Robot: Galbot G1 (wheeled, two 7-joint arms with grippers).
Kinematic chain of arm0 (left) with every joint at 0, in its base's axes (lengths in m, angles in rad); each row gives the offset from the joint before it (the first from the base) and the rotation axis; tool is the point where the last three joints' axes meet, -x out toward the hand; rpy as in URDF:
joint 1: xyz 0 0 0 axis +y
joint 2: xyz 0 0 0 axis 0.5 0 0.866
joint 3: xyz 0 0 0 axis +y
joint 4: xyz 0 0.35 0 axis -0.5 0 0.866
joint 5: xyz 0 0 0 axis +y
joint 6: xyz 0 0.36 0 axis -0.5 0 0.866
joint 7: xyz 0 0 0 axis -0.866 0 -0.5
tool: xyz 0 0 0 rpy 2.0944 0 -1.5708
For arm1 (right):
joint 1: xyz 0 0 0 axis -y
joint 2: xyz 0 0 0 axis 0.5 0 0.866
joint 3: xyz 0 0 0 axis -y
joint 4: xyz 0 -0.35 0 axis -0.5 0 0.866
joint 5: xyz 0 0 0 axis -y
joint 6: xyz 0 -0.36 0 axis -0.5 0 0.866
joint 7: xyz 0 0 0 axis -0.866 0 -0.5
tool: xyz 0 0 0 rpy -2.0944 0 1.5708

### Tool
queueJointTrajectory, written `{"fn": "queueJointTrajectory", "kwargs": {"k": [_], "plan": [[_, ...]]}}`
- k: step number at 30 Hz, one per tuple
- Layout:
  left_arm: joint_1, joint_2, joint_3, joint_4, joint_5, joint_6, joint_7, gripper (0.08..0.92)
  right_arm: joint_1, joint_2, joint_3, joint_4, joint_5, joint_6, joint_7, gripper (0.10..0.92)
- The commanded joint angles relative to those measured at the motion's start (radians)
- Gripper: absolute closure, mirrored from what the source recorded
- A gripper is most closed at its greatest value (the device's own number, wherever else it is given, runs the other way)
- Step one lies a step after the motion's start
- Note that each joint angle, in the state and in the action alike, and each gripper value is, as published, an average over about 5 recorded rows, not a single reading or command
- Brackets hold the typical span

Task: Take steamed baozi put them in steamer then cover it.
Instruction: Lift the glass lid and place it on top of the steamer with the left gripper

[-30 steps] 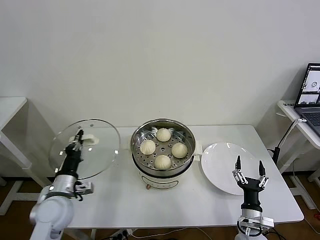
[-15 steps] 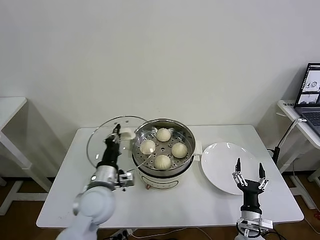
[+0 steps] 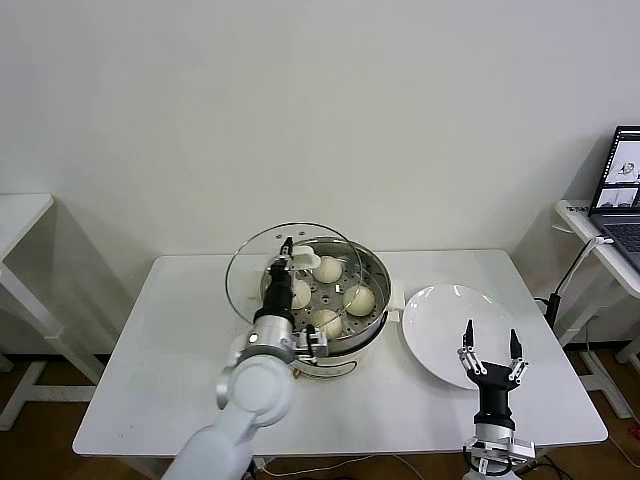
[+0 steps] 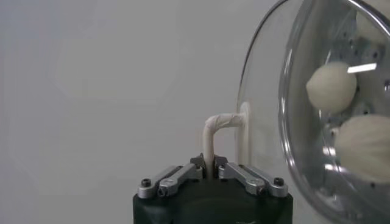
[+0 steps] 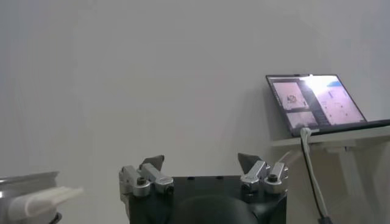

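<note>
White wall behind, white table [image 3: 180, 400] below. At centre, round shiny stainless-steel steamer [image 3: 374, 305] on cream pot base, holding four small cream-white steamed baozi [image 3: 359, 300] on perforated floor. Over near-left rim, round clear glass lid [image 3: 250, 275], roughly level, not yet seated. Held by its white handle [image 4: 220, 125], pinched firmly in left gripper [image 3: 287, 262]; jaws clenched on handle in left wrist view. A second ago, still out over left part of table; now carried across and overlapping basket. Meaning, by judgement: loading finished, covering step nearly at end; remaining only to centre lid and lower. To right, flat white plate [image 3: 440, 345], bare. Right gripper [image 3: 490, 350] parked low before plate, fingers spread wide, grasping nothing. Far right, laptop [image 3: 622, 190] on side desk.
</note>
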Motion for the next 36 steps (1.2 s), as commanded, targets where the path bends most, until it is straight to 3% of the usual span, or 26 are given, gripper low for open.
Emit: {"fn": "queueJointTrajectory", "kwargs": {"k": [1,18,36], "plan": [[-0.055,-0.1,0.064,0.161,0.09,-0.002,-0.004,0.808,0.001,0.008,0.001,-0.015,-0.027,0.001,0.002,0.203],[-0.061,-0.162,0.052,0.241,0.111,-0.02,-0.03,0.808,0.012,0.019,-0.008,-0.049,-0.044,0.008,0.001,0.203],[-0.039,-0.169,0.039,0.24,0.109,-0.02,-0.047,0.808,0.019,0.015,-0.018,-0.059,-0.051,0.009,-0.003,0.203]]}}
